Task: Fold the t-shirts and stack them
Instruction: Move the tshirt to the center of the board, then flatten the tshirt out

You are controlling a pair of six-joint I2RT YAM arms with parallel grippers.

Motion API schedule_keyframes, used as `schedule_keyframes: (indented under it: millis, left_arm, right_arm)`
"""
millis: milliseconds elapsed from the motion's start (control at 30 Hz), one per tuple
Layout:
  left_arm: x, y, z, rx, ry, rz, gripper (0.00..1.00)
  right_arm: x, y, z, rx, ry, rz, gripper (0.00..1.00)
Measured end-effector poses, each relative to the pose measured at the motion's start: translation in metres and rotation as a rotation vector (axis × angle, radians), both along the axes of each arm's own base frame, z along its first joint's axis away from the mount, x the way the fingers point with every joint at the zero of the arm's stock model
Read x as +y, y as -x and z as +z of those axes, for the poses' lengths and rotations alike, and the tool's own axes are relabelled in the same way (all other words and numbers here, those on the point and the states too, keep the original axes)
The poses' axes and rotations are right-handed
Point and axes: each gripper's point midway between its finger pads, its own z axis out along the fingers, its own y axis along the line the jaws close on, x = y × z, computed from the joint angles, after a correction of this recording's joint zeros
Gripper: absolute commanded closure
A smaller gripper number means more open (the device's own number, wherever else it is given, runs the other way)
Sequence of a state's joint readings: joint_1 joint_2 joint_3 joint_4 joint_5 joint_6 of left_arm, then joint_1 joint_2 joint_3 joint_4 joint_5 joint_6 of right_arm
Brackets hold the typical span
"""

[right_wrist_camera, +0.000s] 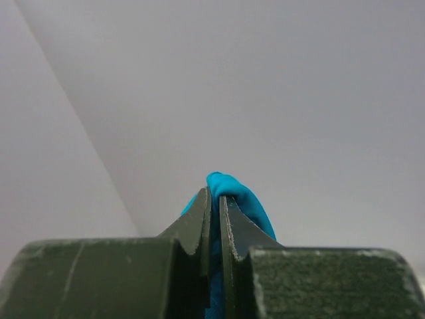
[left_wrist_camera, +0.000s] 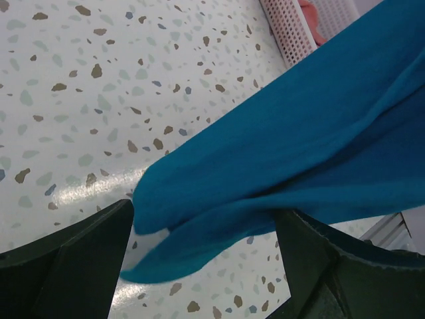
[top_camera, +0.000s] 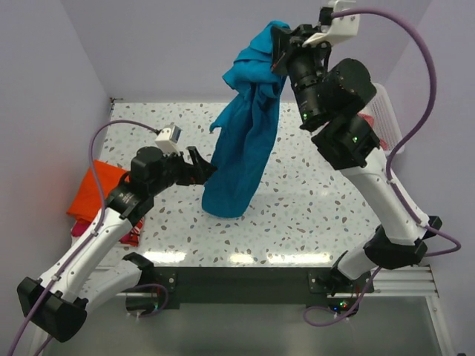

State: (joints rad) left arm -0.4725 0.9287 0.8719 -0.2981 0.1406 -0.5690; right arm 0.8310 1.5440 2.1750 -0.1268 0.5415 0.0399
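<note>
From above: my right gripper (top_camera: pixel 280 48) was raised high over the far half of the table (top_camera: pixel 312 200), pinched tight on a bunched part of the teal-blue t-shirt (top_camera: pixel 245 148). The shirt hung straight down beneath those jaws in a long, twisted drape. Its lowest fold was at or just off the tabletop (I couldn't tell which). My left gripper (top_camera: pixel 199 169) was well above the table, just beside the bottom of the drape, jaws spread and holding nothing. Off to its left, at the table's edge, lay the orange t-shirt (top_camera: pixel 96 189). The white basket (top_camera: pixel 382 111) stood out beyond my right arm.

From my left wrist: the teal cloth crossed diagonally ahead of my fingers (left_wrist_camera: pixel 73 259), and its loose lower hem drooped into the gap between them. Nothing was clamped. Bare speckled table lay beyond the jaws, so there was open room to sweep. The basket was far ahead, with something salmon-pink (left_wrist_camera: pixel 309 13) inside.

From my right wrist: the jaws were nearly closed, with a small hump of teal squeezed between the tips. Only blank wall lay past them.

I judged the shirt light, limp and shapeless. It would sag wherever it was unsupported, so the hem between my left fingers seemed the place to take it, near a corner, to spread it flat.
</note>
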Motion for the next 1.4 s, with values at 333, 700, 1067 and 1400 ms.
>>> schedule_keyframes:
  millis: [333,700,1067,1400]
  left_arm:
    - [0.017,0.0,-0.06,0.143,-0.051,0.121,0.16]
    - [0.068,0.037,-0.187,0.421,-0.199,0.36,0.36]
    - [0.101,0.04,-0.235,0.531,-0.34,0.565,0.43]
    - [0.092,0.022,-0.235,0.494,-0.306,0.569,0.59]
  right_arm:
    - [-0.092,-0.107,-0.31,0.654,0.162,-0.265,0.55]
    - [-0.165,-0.039,-0.507,1.145,0.101,-0.36,0.2]
    - [-0.133,-0.033,-0.497,1.098,0.085,-0.228,0.21]
    - [-0.108,-0.082,-0.527,1.174,0.176,-0.199,0.22]
